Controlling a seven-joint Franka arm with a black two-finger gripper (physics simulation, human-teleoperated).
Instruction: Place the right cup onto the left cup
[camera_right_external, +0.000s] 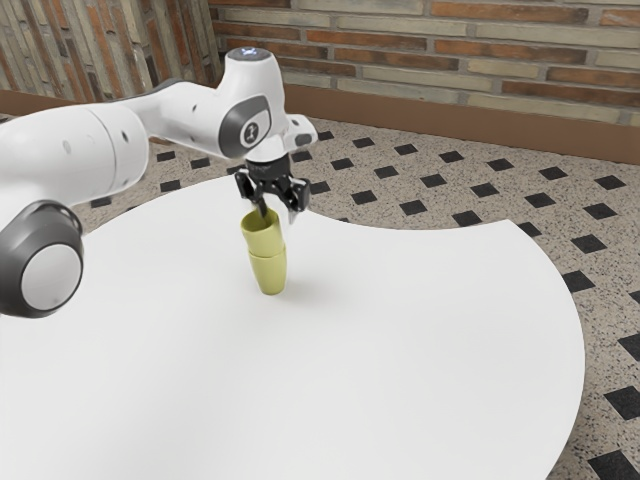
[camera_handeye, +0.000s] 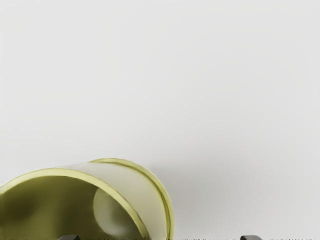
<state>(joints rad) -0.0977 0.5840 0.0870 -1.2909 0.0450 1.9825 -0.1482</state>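
In the exterior view my gripper (camera_right_external: 279, 212) is open just above two yellow-green cups, one finger at the mouth of the upper cup (camera_right_external: 264, 238) and the other out beyond its rim. That upper cup sits in the mouth of the lower cup (camera_right_external: 269, 273), leaning slightly toward the exterior view's left. The lower cup stands upright on the table. The wrist view has the widely parted tips of the gripper (camera_handeye: 160, 237), one over the opening of the upper cup (camera_handeye: 75, 173). Behind it shows the rim of the lower cup (camera_handeye: 162, 192).
The white table (camera_right_external: 400, 350) extends around the stacked cups, with its curved edge behind them. A brick wall (camera_right_external: 450, 60) rises beyond the speckled floor with dark diamonds.
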